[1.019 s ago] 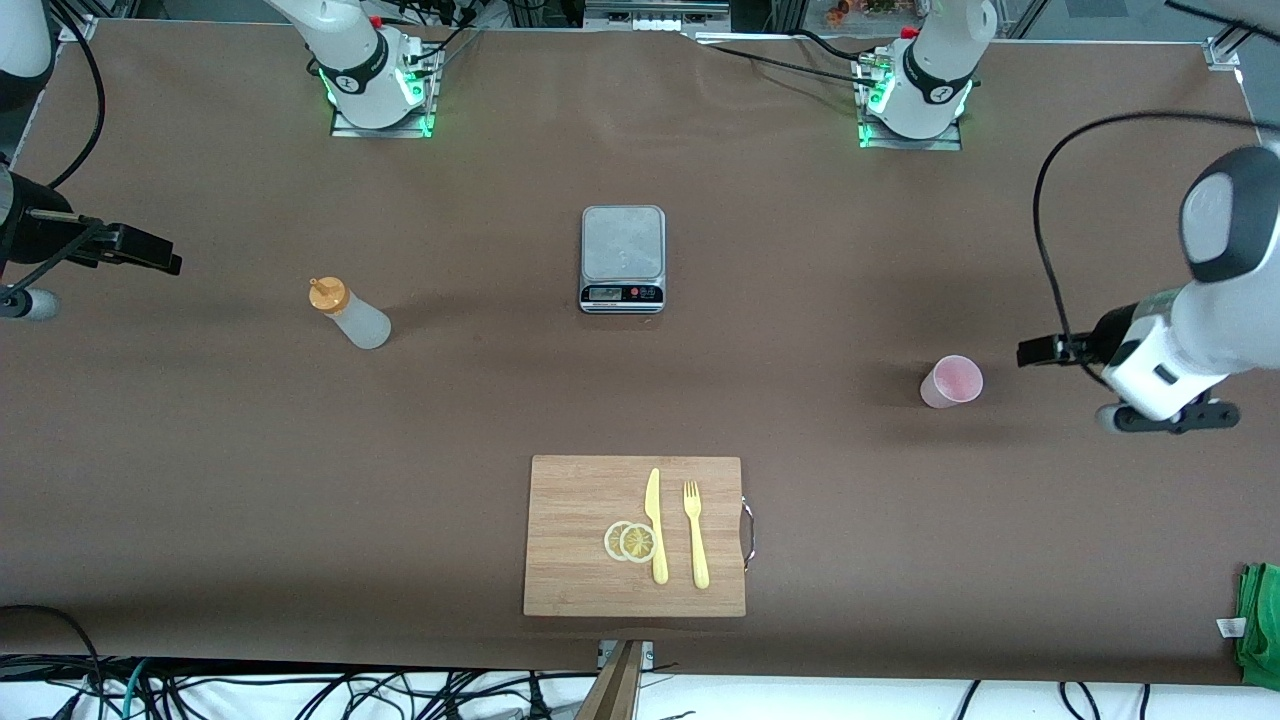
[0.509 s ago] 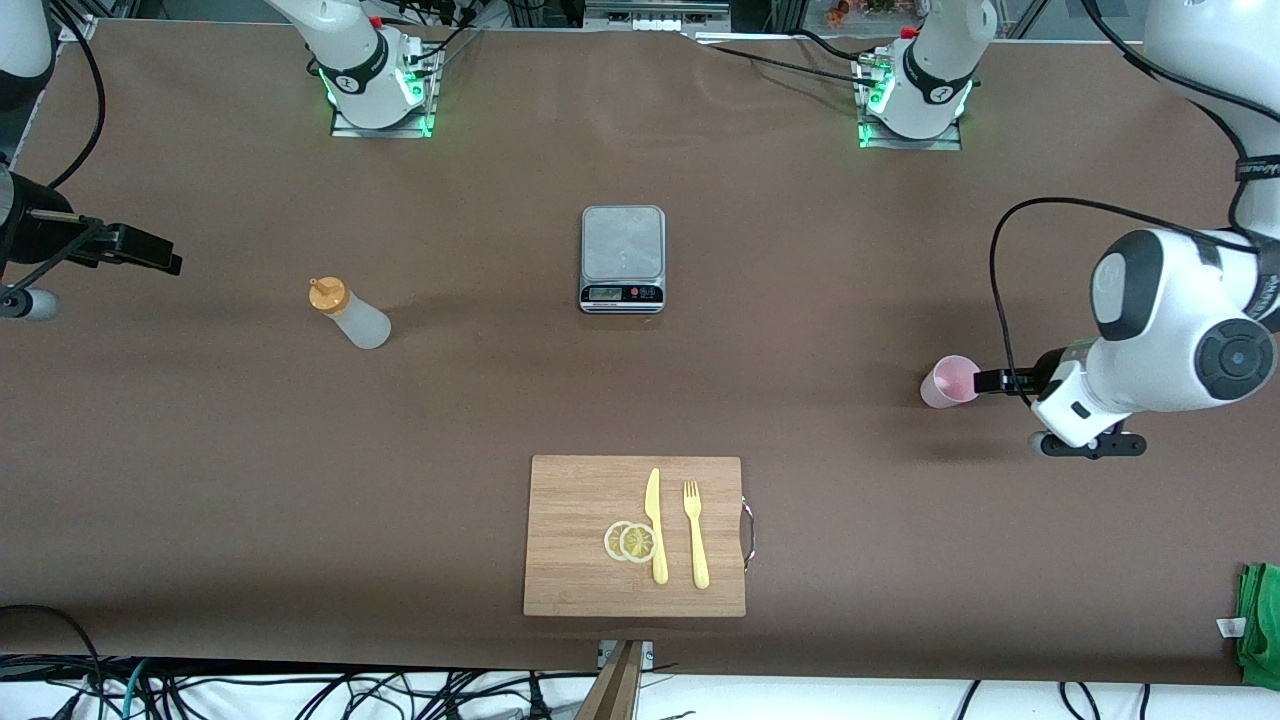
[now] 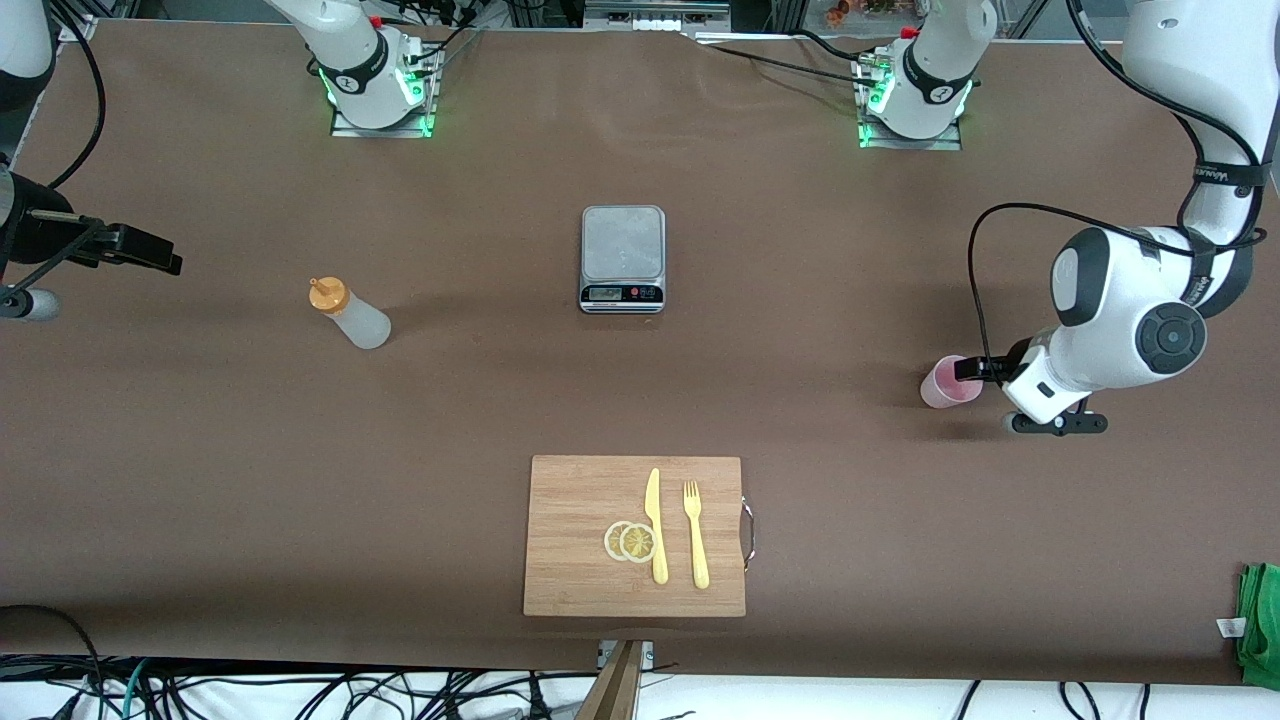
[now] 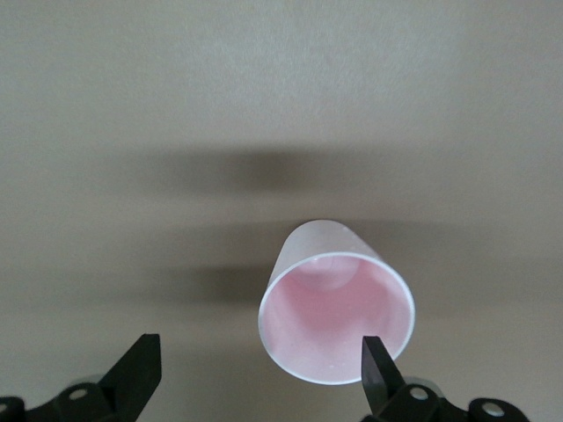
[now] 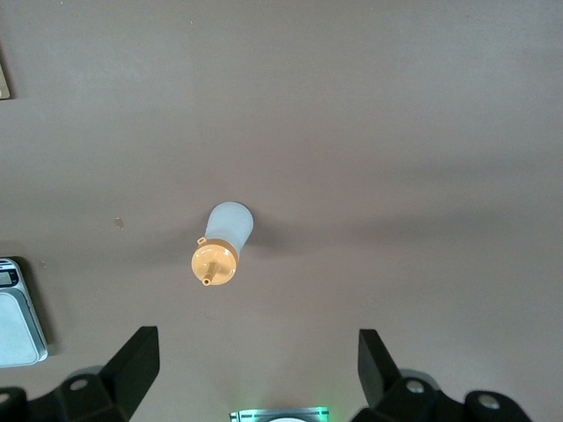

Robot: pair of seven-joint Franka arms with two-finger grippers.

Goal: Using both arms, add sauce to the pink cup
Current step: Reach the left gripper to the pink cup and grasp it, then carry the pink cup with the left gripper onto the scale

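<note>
While the brown worktop (image 3: 200, 450) is carrying a scale (image 3: 622, 258) and cutting board (image 3: 634, 535), the left gripper (image 3: 968, 370) is reaching the pink cup (image 3: 946, 382) wide open (one finger (image 4: 378, 374) overlapping its rim), gripping nothing. Wide open, the right gripper (image 5: 251, 374) is hovering high off to the left of the sauce bottle (image 3: 350, 314).

Robotics lab: bolted arm bases (image 3: 378, 95), paper-covered table (image 3: 200, 450), loose cables (image 3: 300, 690).
</note>
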